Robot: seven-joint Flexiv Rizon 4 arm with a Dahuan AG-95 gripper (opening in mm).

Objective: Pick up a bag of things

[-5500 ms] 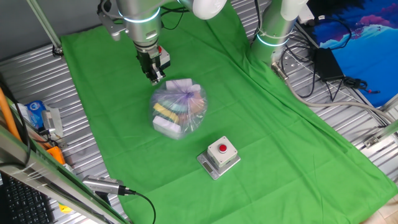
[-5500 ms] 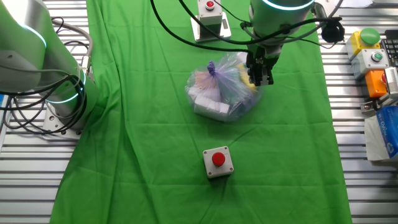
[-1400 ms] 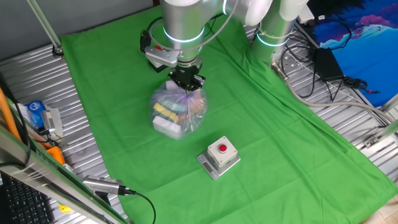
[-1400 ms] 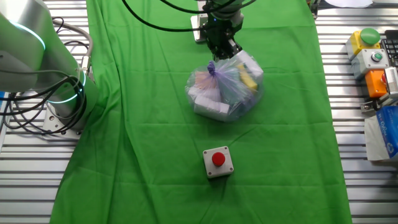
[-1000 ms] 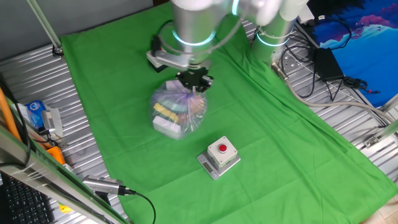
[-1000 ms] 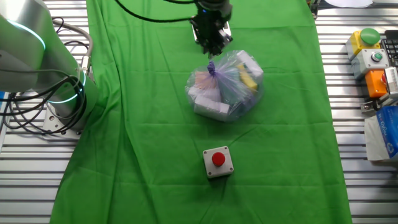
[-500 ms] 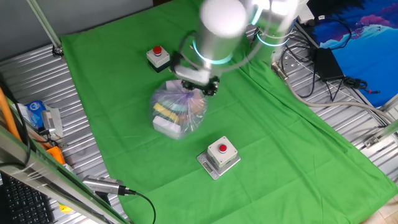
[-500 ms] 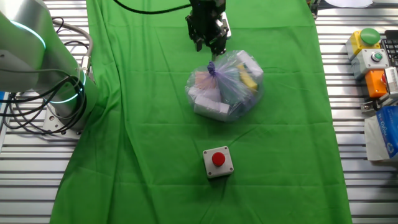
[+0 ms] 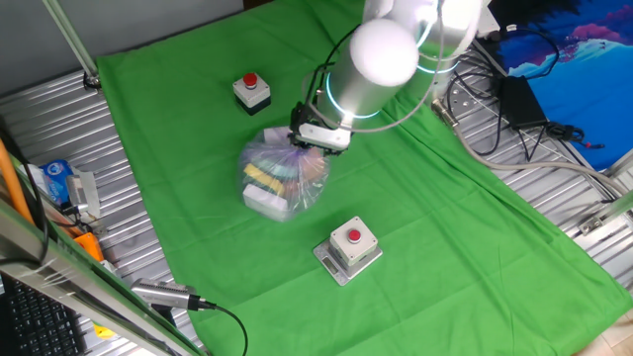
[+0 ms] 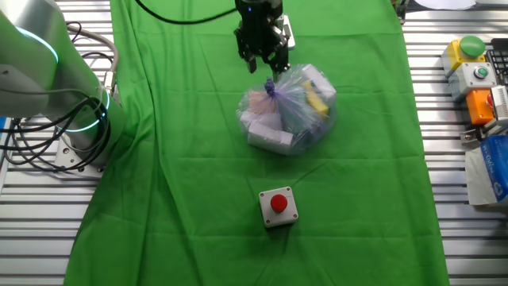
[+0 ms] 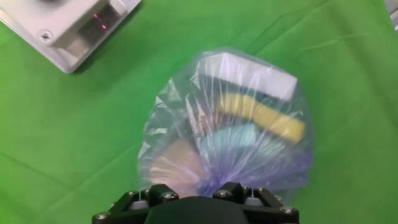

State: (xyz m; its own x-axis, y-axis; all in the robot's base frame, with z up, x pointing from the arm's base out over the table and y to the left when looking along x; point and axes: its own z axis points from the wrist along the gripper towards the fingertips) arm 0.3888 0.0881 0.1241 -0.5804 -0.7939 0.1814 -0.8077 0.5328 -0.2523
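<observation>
The bag of things [image 9: 284, 176] is a clear purplish plastic bag, knotted on top, lying on the green cloth. White, yellow, pink and green items show through it. It also shows in the other fixed view [image 10: 287, 110] and fills the hand view [image 11: 233, 134]. My gripper [image 10: 266, 68] hangs just above the knot, at the bag's far edge, with its jaws spread and nothing between them. In one fixed view the gripper [image 9: 305, 144] sits at the bag's upper right edge. In the hand view only the dark finger bases show at the bottom, so the gripper [image 11: 196, 194] is mostly cut off.
A grey box with a red button [image 9: 348, 247] stands in front of the bag, also seen in the other fixed view [image 10: 277, 206]. A second button box [image 9: 251, 89] stands behind it and the front one shows in the hand view [image 11: 68, 25]. Metal slats and cables surround the green cloth [image 9: 178, 109].
The arm has swung round and the wrist has turned above the bag's knot, uncovering the far button box. The gripper has opened over the knot. The bag has not moved.
</observation>
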